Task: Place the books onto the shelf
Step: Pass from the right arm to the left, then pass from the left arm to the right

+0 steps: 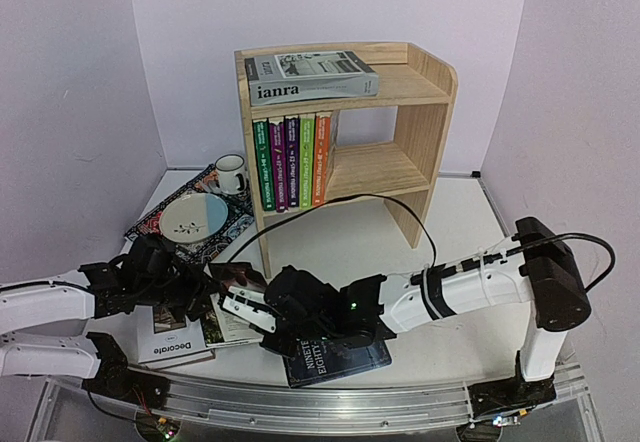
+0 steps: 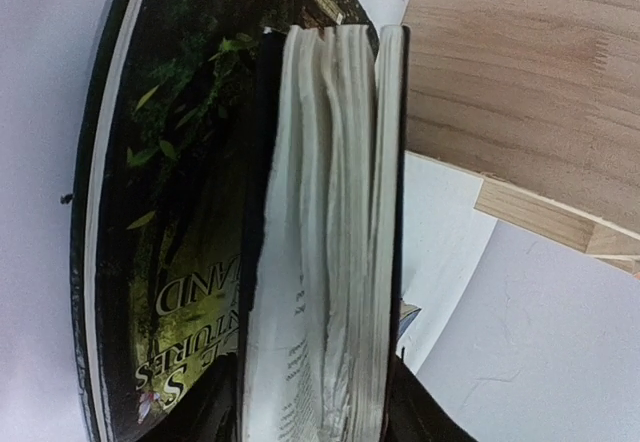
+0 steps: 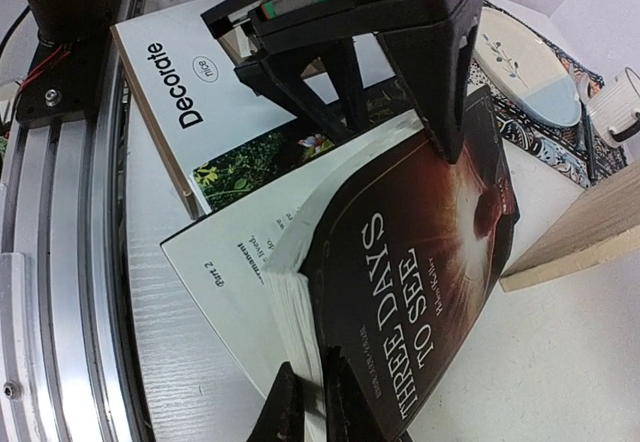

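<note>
A dark paperback, "Three Days to See", stands tilted on its edge, its pages fanning open, just left of the shelf's foot. My right gripper is shut on its front cover and a few pages at the near end. My left gripper straddles the far end, a finger pressed against each side of the page block. Flat under and beside it lie white "Decorate", a green-covered book and another dark book. Grey "ianra" lies on the top tier. Several thin books stand on the lower tier.
A patterned black mat at the back left carries a pale plate and a white mug. A black cable arcs past the front of the shelf. The metal base rail runs along the near edge.
</note>
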Tool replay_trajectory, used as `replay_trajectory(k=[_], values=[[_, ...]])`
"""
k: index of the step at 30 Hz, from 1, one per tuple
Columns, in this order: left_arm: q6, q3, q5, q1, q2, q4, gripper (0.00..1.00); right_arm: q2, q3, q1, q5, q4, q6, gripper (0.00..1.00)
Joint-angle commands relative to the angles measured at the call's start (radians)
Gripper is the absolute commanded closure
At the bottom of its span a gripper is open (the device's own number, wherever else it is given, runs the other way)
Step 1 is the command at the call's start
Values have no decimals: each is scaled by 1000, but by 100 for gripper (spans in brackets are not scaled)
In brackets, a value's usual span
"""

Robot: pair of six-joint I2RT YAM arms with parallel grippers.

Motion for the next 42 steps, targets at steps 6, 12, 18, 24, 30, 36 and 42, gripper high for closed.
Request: replay_trajectory(k=[6,12,18,24,30,36,42], values=[[27,70,-5,4,-9,21,97,-12,32,7,-47,1,6,50],[15,71,-7,6,-31,20,100,-42,-28,14,0,-23,-38,14],[5,82,10,5,-37,19,100,-15,-47,53,173,-50,-118,12],[8,102,26,5,-35,20,100,24,-14,57,242,-17,-121,20],[11,141,70,5,-7,22,100,42,14,59,270,29,-121,47],[1,150,75,6,-20,22,100,11,10,59,314,50,-102,90],[29,171,36,6,-68,22,75,-53,-11,58,379,53,-56,100]])
